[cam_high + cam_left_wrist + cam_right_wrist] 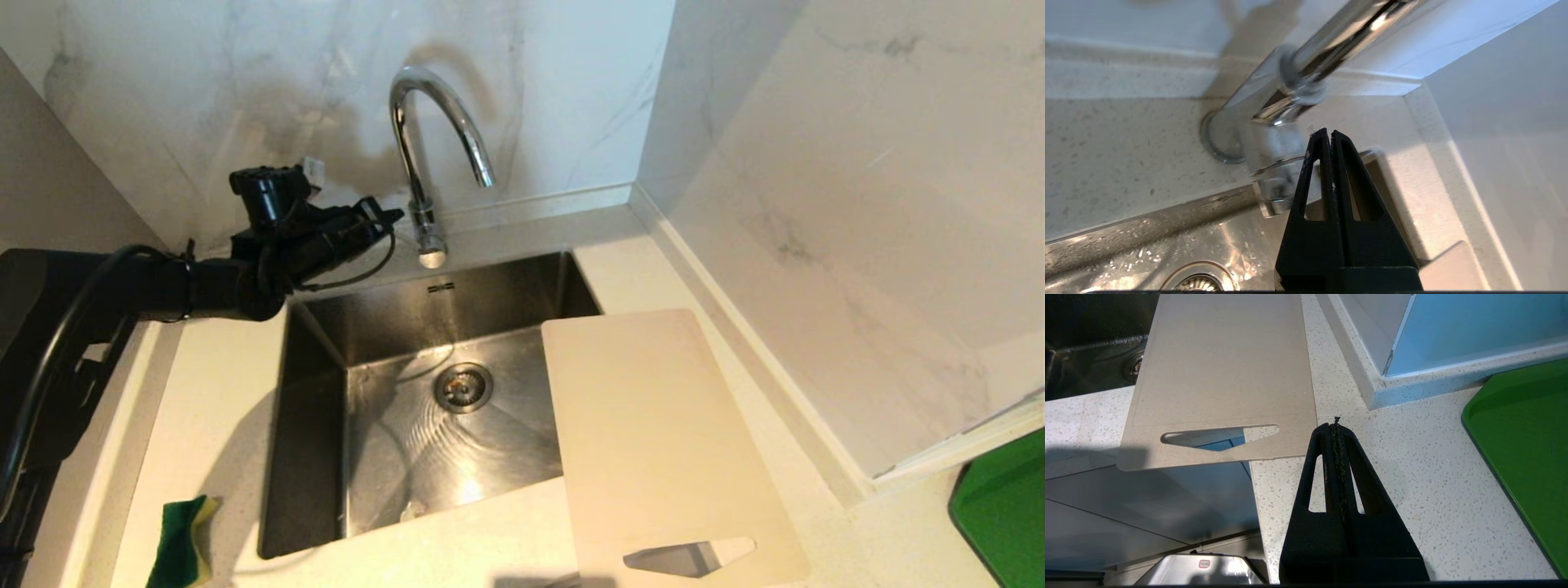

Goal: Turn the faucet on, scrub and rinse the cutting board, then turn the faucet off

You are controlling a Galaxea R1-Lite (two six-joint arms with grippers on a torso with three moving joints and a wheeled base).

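The chrome gooseneck faucet stands behind the steel sink. Rippling water shows on the sink floor. My left gripper is shut with nothing in it, its tip close to the left of the faucet's base, beside the lever. The beige-white cutting board lies flat over the sink's right rim and the counter, handle cutout toward the near edge. My right gripper is shut and empty, hanging over the counter just off the cutting board's near right corner; it does not show in the head view.
A green and yellow sponge lies on the counter at the near left of the sink. A green tray sits at the far right. Marble walls close the back and right. The board's handle end overhangs the counter's front edge.
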